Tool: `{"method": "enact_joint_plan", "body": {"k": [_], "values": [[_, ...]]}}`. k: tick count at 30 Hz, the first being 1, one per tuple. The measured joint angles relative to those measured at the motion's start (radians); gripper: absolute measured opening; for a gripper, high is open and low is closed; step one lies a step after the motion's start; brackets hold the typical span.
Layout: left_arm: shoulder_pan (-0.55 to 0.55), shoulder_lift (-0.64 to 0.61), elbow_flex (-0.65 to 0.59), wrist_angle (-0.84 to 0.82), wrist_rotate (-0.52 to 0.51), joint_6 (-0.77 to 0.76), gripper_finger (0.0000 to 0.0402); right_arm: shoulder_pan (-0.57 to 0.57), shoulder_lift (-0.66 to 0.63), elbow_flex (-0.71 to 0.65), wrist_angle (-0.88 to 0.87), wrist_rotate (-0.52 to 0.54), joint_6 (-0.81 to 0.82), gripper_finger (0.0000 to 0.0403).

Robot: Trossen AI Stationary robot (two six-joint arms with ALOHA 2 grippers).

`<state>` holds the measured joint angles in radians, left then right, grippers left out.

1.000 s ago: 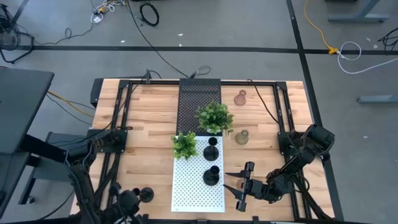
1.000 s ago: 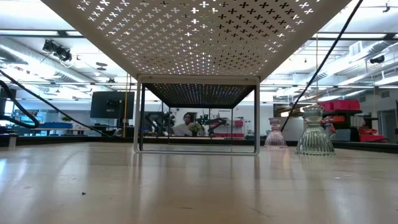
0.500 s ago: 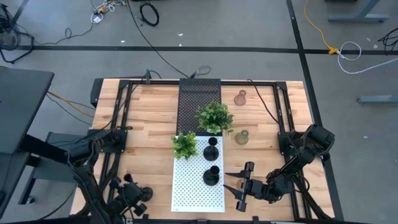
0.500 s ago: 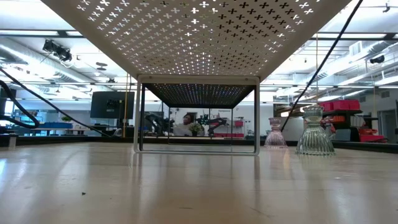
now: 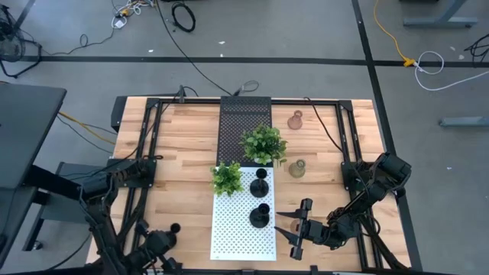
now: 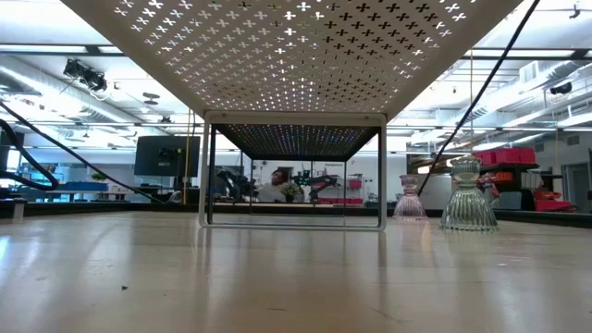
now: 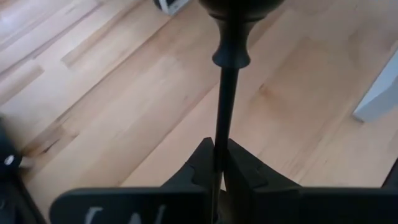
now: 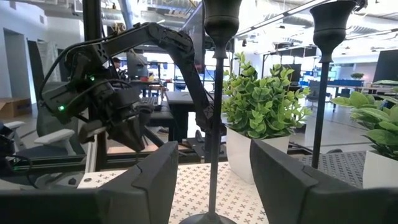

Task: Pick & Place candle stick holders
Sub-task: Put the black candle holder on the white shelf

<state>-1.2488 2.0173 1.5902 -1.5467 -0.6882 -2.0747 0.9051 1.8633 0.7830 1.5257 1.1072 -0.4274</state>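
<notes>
Mid-grasp: left pincer (image 7: 219, 163) clamped on a black holder's (image 7: 229, 93) thin stem, not yet lifted, left of the white rack (image 5: 241, 229). Right pincer (image 5: 286, 223) spread open right of the rack, beside two black holders (image 5: 260, 200) standing there. Next, likely: across to the rack, set down upright.

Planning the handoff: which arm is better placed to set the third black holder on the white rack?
Left. Its pincer is shut on a black holder beside the white rack; the right pincer is open and empty.
</notes>
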Motion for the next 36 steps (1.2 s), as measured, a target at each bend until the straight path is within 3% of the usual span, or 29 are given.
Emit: {"method": "enact_joint_plan", "body": {"k": [12,16,26,36], "values": [[0.000,-0.049,0.001,0.008,-0.134,0.024,0.0014,0.000,0.000,0.000,-0.001,0.002,0.000,0.0200],[0.000,-0.090,0.013,0.021,-0.238,0.090,0.0014,0.000,0.000,0.000,-0.001,0.002,0.000,0.0200],[0.009,-0.102,0.242,0.068,-0.452,0.501,0.0014,0.000,0.000,0.000,-0.001,-0.070,0.023,0.0200],[0.080,-0.103,0.395,0.262,-0.515,0.990,0.0014,0.000,0.000,0.000,-0.002,-0.147,0.053,0.0200]]}}
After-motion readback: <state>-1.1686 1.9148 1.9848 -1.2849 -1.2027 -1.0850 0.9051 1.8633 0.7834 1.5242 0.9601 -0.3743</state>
